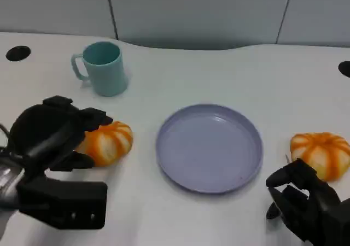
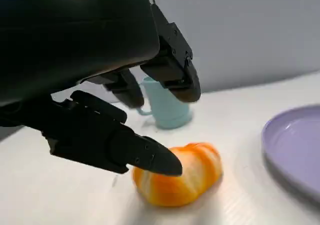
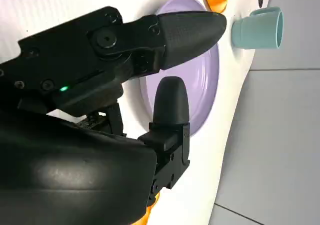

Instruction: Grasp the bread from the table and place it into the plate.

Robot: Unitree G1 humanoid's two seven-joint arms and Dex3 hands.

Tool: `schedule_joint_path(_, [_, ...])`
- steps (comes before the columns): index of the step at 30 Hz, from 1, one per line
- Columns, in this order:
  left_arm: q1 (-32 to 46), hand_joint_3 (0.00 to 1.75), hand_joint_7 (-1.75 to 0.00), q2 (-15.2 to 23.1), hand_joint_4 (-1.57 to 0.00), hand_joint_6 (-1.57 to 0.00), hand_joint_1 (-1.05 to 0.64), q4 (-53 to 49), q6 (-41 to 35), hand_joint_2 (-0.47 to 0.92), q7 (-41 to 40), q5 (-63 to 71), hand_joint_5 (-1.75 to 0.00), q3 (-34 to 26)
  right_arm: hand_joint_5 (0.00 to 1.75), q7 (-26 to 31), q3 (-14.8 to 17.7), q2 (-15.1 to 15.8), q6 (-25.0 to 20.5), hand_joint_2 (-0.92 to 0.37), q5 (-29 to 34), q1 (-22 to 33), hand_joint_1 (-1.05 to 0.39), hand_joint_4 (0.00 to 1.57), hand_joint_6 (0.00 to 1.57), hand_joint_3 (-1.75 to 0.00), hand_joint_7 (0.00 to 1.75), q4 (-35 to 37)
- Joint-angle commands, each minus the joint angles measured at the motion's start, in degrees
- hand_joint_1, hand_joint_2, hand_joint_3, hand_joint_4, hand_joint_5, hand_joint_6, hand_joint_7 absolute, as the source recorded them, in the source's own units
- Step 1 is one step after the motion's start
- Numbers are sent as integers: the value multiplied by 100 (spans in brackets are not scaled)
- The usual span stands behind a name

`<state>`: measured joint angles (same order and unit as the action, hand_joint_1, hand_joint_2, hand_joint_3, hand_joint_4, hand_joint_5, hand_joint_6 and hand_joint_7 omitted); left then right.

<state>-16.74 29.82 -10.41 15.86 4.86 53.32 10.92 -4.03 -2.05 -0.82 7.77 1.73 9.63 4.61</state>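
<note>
Left hand [image 1: 54, 142]: fingers spread around bread [image 1: 109, 142] on table [image 1: 219, 71], not yet closed. Right hand [image 1: 306, 202]: empty, fingers apart, beside second bread [image 1: 322, 153]. Plate [image 1: 209, 147]: holds nothing. Grasp, transfer pending.

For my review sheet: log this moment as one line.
left hand: open around left bread, not lifted | right hand: open, near right bread | plate: empty | mug: upright behind

We see two orange breads with white stripes [image 1: 109, 142] [image 1: 322, 152], a lavender plate [image 1: 209, 147], a pale teal mug [image 1: 102, 68], a white table [image 1: 229, 76] and black hands [image 1: 52, 142] [image 1: 306, 202].
</note>
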Motion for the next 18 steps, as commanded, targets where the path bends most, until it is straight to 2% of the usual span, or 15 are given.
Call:
schedule_joint_path(1, [-500,0,0,205,-10,-25,-58,-422,-114,77,322,96,-9,391,175,43,-8,46,166,-92,21,17,-27,57,34,-31,175,32])
schedule_joint_path(3, [-703,1,0,147,-10,-23,-55,-797,-163,78,334,59,-8,547,175,39,-9,49,277,-92,13,0,-27,57,35,-30,175,111])
schedule_joint_path(9, [-1281,1,0,-112,-7,-15,-52,-1881,-426,79,210,97,-5,1025,175,61,-2,29,206,-92,-39,11,-27,56,35,-30,175,97])
schedule_joint_path(13, [-1399,0,0,-106,-6,-13,-52,-2071,-454,79,122,23,-4,1172,175,57,0,27,201,-92,-51,11,-27,56,34,-30,175,94])
schedule_joint_path(15, [-1927,0,0,-580,-6,-12,-57,-3220,-660,77,-47,189,-4,1507,175,50,7,57,202,-92,-31,14,-26,56,34,-31,175,96])
schedule_joint_path(18, [-2431,0,0,-977,-6,-11,-63,-4319,-757,76,-190,200,-3,1816,175,61,10,59,107,-92,-24,44,-27,55,33,-31,175,26])
